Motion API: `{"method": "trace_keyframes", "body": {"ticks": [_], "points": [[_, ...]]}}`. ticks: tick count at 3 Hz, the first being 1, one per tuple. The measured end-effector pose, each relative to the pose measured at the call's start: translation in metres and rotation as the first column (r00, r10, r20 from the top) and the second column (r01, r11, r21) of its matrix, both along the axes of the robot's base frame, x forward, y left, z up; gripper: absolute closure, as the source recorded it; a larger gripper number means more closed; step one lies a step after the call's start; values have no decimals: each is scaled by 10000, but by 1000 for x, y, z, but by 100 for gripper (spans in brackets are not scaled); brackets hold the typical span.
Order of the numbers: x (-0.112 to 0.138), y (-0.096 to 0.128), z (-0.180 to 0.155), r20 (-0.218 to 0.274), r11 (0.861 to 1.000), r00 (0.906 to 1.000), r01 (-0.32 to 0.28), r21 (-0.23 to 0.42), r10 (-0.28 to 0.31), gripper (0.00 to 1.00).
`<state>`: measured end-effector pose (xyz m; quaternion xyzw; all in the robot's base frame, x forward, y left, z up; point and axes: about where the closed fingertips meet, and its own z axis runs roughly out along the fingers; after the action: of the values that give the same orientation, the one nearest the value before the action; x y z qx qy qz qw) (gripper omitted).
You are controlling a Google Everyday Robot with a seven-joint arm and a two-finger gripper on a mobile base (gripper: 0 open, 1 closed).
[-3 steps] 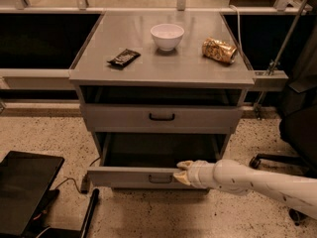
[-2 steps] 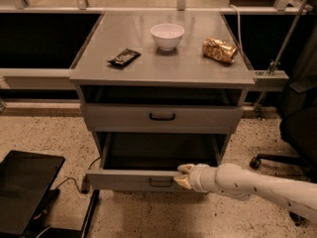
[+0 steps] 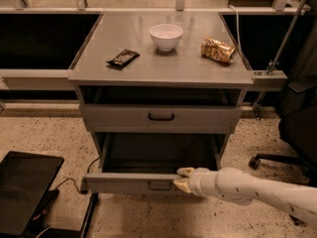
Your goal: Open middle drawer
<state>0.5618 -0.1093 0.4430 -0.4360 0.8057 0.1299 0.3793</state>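
Note:
The middle drawer [image 3: 124, 182] is pulled far out of the grey cabinet, and its dark inside shows. Its small handle [image 3: 159, 185] sits at the centre of the flat front panel. My gripper [image 3: 181, 178] comes in from the lower right on a white arm. It is at the drawer's front panel, just right of the handle. Its two tan fingers [image 3: 185, 171] stand a little apart, one above the other, at the panel's top edge. They hold that edge. The top drawer [image 3: 208, 118] with its black handle is closed. The lowest drawer is hidden.
On the cabinet top [image 3: 163, 68] are a white bowl [image 3: 166, 35], a dark snack packet [image 3: 123, 58] and a crumpled gold chip bag [image 3: 218, 50]. A black flat object [image 3: 25, 187] lies on the floor at left. A chair base [image 3: 277, 160] is at right.
The drawer front sits slightly lower in view, so a little farther out. My gripper has stayed at the panel, right of the handle.

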Motion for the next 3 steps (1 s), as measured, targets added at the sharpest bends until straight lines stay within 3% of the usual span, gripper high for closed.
{"method": "trace_keyframes", "body": {"ticks": [3], "points": [[-12,0,4,-108,9999,9999,56,108,-55,100]]}}
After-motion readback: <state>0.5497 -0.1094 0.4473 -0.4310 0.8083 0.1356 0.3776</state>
